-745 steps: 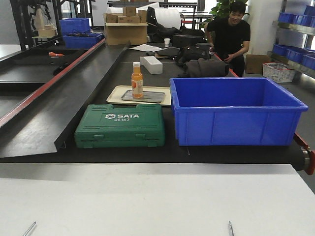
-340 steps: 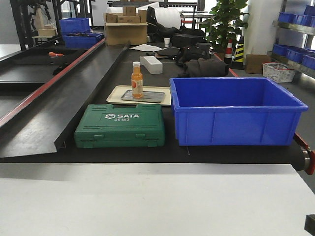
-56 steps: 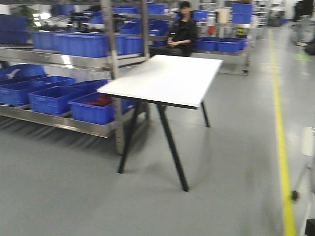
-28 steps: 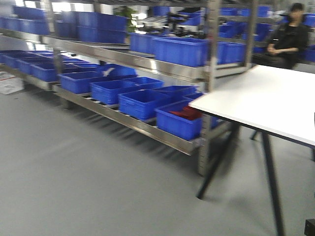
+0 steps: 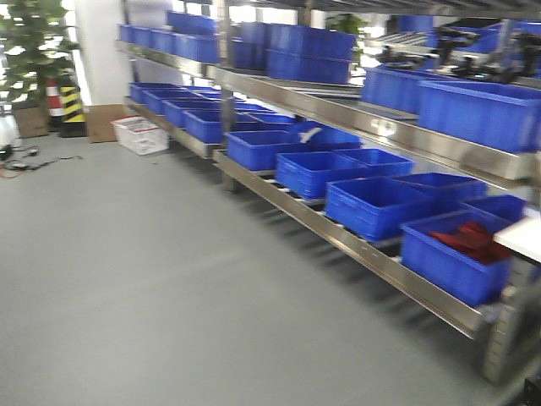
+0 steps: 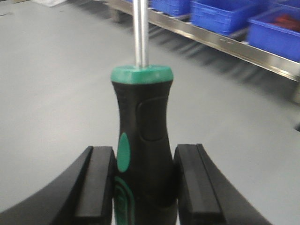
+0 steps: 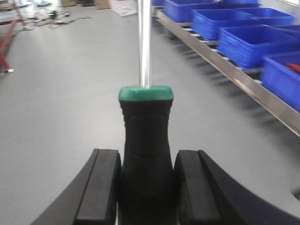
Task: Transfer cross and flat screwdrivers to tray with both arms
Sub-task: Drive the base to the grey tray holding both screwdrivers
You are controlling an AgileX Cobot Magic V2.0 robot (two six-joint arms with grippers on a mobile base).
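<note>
My left gripper (image 6: 143,185) is shut on a screwdriver (image 6: 143,136) with a black-and-green handle; its silver shaft points up and away out of the top of the left wrist view. In the right wrist view my right gripper (image 7: 146,187) is shut on a second screwdriver (image 7: 146,136) of the same kind, shaft also pointing away. Both tips are out of frame, so I cannot tell which is cross and which is flat. The tray is out of view. Neither gripper shows in the front view.
The front view looks across grey floor (image 5: 144,288) at a long steel rack (image 5: 338,228) with several blue bins (image 5: 376,203) running from centre to right. A white table corner (image 5: 520,237) is at the right edge. A plant and striped post (image 5: 63,97) stand far left.
The front view has swung from the workbench with the green case and blue bin, past the white table, to the rack of blue bins. The table has slid to the right edge.
</note>
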